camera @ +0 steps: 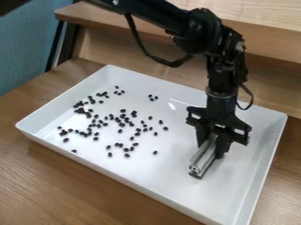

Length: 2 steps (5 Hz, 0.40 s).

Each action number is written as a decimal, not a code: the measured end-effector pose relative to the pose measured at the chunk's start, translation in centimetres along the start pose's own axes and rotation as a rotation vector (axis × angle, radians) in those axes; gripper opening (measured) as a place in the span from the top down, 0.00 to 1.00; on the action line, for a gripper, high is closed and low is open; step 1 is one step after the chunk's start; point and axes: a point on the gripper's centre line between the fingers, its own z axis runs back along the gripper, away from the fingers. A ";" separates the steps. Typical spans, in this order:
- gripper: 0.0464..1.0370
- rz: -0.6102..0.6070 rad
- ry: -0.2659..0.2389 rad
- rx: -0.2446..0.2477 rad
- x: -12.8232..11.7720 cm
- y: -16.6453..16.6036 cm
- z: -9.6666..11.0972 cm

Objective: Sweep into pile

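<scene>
pincer [213,141] gripping metal bar [204,157]; black beans [122,116] scattered in white tray [153,172], small clumps only, no single pile; most sweeping remains, i judge

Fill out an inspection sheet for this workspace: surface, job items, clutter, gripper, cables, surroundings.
Surface: wooden table, bearing a white, raised-edge tray.
Job items: small black beans, scattered in loose clusters and singles, not piled; silver bar with a dark lower edge, tilted.
Clutter: nothing seen.
Gripper: the gripper holds the bar over the tray, to the right of the beans in the view.
Cables: black cable hanging in a loop beneath the arm.
Surroundings: wooden ledge behind; blue surface at upper left.
</scene>
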 end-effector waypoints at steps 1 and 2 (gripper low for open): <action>0.64 0.029 -0.004 -0.005 0.4 2.6 -0.1; 0.64 0.042 -0.013 -0.003 0.7 5.0 -0.2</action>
